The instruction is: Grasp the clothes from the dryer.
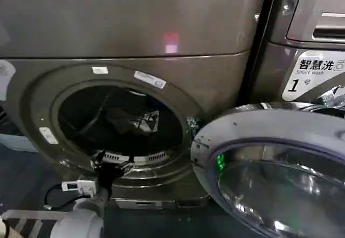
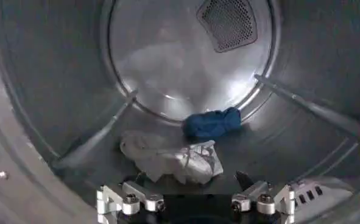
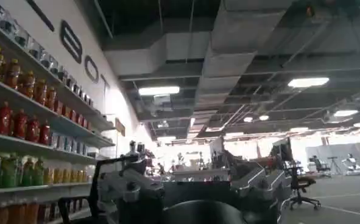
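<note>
Item 1 – dryer (image 1: 135, 28): bronze-grey front-loader, porthole wide open; glass door (image 1: 275, 168) is swung out to the robot's right, well clear of the opening, presumably so the arm has a free path in. Beside it stands a like machine (image 1: 307, 44) marked "Smart wash", not the target.

Item 2 – clothes, inside the drum (image 2: 186, 67), on its floor. White garment (image 2: 173, 159): crumpled, nearer the opening, just ahead of the gripper. Blue garment (image 2: 213, 123): rolled, lying farther back where the floor meets the rear wall, just behind the white one; whether the two touch cannot be told. Both lie at the drum's lowest part, as loose cloth would settle.

Item 3 – left gripper (image 2: 195, 204): placed at the lower lip of the porthole, seen in the head view at (image 1: 110, 165), pointed inward toward the clothes. Jaws are spread wide, nothing between them; judged ready for a reach-and-close on the white garment, the closest piece.

Item 4 – right gripper (image 3: 186, 201): held away from the machine, its camera facing out into the room w/ drink shelves (image 3: 27, 115); idle. Jaws are wide open.

Status: judged at approach stage; no cloth gripped yet. Next move prob. calls for advancing lower and deeper, w/ care re the drum's raised paddles (image 2: 94, 140).
</note>
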Controlling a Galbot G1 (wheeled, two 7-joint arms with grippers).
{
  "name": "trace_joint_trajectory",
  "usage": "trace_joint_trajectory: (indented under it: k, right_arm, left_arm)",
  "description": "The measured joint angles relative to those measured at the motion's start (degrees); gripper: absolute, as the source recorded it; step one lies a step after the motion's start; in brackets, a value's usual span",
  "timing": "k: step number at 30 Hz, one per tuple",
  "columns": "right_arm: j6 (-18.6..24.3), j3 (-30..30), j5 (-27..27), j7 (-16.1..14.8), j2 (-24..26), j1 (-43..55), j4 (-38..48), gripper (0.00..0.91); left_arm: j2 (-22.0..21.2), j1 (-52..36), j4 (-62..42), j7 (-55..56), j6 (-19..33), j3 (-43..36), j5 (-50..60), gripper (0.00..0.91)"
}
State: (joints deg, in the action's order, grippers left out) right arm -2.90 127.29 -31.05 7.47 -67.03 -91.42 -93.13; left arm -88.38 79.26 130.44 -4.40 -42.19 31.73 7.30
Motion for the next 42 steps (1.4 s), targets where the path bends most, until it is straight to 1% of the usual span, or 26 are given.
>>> trace_joint_trajectory:
  k: [8, 17, 30, 37, 39, 42]
  right_arm:
    - [1.1, -0.5, 0.0, -0.2, -0.1, 0.0, 0.2, 0.907]
    - [1.5, -0.8, -0.1, -0.1, 0.1, 0.1, 0.7, 0.907]
    - [2.2, -0.5, -0.2, 0.0, 0.6, -0.4, 1.6, 0.907]
    - [2.6, -0.8, -0.1, 0.0, 0.6, -0.2, 2.0, 0.907]
    - [2.7, -0.9, -0.1, -0.1, 0.6, -0.4, 2.0, 0.907]
    - [3.0, -1.1, -0.1, -0.2, 0.6, -0.8, 2.0, 0.907]
  left_arm:
    - [0.2, -5.6, -6.2, -0.6, 0.0, 1.1, 1.6, 0.907]
    - [0.8, -16.1, -17.8, -1.7, 0.0, 2.4, 2.4, 0.907]
    - [1.2, -34.1, -40.0, -2.8, 0.0, 2.8, 5.0, 0.907]
    - [1.2, -41.5, -50.5, -3.9, 0.0, 3.0, 7.6, 0.907]
    - [1.5, -43.1, -52.6, -5.5, 0.7, 3.1, 9.6, 0.907]
    - [1.8, -45.0, -54.7, -11.0, 3.7, 3.3, 15.9, 0.907]
